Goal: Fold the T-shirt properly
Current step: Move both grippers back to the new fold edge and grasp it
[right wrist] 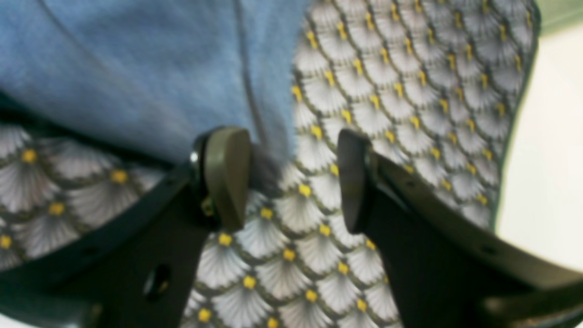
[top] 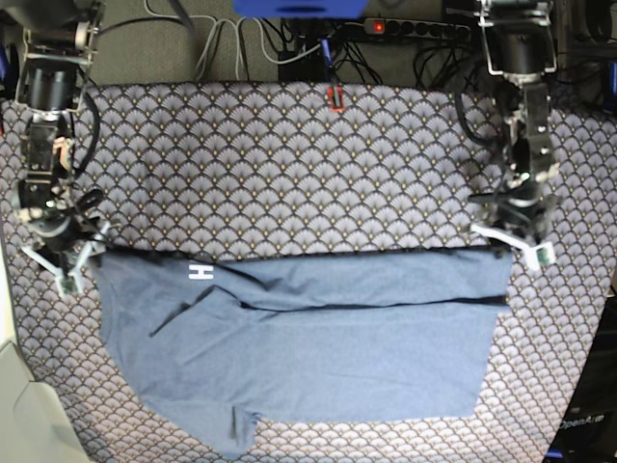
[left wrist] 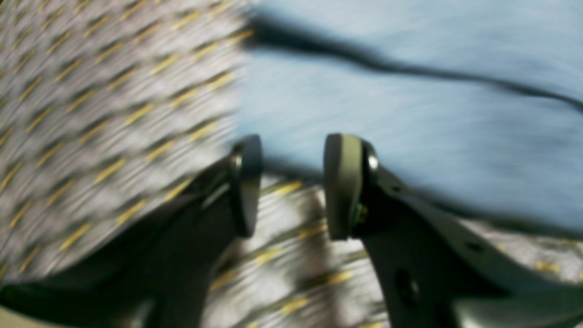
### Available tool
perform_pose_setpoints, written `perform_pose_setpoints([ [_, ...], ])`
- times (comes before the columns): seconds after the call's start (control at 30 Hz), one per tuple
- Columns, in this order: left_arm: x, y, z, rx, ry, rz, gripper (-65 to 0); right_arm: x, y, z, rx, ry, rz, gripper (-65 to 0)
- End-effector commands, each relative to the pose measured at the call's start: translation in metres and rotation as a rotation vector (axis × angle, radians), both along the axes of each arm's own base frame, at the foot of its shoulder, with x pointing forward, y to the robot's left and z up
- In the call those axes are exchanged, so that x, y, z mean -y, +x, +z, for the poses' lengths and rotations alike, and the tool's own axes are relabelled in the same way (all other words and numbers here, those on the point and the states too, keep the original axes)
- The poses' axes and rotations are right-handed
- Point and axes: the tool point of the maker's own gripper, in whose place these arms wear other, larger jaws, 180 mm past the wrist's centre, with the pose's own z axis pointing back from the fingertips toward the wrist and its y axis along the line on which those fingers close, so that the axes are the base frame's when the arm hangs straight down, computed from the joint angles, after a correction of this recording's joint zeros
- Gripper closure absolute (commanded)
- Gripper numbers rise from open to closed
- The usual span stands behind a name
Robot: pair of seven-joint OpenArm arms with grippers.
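In the left wrist view the left tool (left wrist: pixel 291 187) stands part open with nothing between its pads; the shirt (left wrist: pixel 410 118) lies just ahead of the tips and off to the right pad's side, its corner edge near the pads, and the table (left wrist: pixel 100 114) in its scalloped cloth shows to the other side and beneath. The picture is smeared, so I cannot tell whether a pad touches cloth. In the right wrist view the right tool (right wrist: pixel 294 180) is likewise part open, empty, and the shirt (right wrist: pixel 136 68) sits ahead and toward its left pad, a corner of fabric reaching down beside that pad, with the table (right wrist: pixel 410 91) under the gap and past the other pad. This view is sharper and shows a seam line running down the shirt near its edge, which the left wrist view does not. The base view gives what neither wrist view can: the whole shirt (top: pixel 299 338) spread across the near half of the table (top: pixel 289 154), a top layer lying folded over so a straight edge runs from one tool to the other, a white letter showing near the right tool (top: pixel 60 258), and the left tool (top: pixel 511 236) at the opposite corner. I judge that a first lengthwise fold is laid and both tools are free at its corners; the next move calls for a fresh grip on two edges for a second fold.
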Motion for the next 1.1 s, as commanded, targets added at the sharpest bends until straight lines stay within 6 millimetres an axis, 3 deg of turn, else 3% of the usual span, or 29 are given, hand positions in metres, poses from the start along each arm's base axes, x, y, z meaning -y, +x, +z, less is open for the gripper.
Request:
perform_pose_setpoints([
  [0.0,-0.004,0.015,0.024,0.082,0.009,0.003,-23.6,0.008,0.014,0.025,0.079,-0.011,-0.003,-32.1],
  [0.1,-0.008,0.004,0.015,0.06,0.006,0.018,-30.3,0.01,0.006,0.018,0.063,-0.01,-0.011,-31.9],
  [0.2,-0.007,0.004,0.011,0.053,0.004,0.015,-41.1,0.012,0.001,0.015,0.054,-0.01,-0.017,-31.9],
  [0.27,-0.002,0.006,0.012,0.061,-0.006,0.015,-44.6,0.012,0.001,0.015,0.054,-0.01,-0.017,-31.9],
  [0.53,-0.001,0.026,0.028,0.109,-0.018,0.023,-43.6,0.012,0.001,0.015,0.054,-0.01,-0.015,-31.9],
  [0.67,-0.004,0.038,0.021,0.089,-0.037,0.037,-43.6,0.012,0.001,0.015,0.054,-0.011,-0.015,-31.9],
  [1.07,-0.005,0.042,0.001,0.035,-0.066,0.055,-43.4,0.014,0.002,0.017,0.055,-0.016,-0.016,-31.9],
])
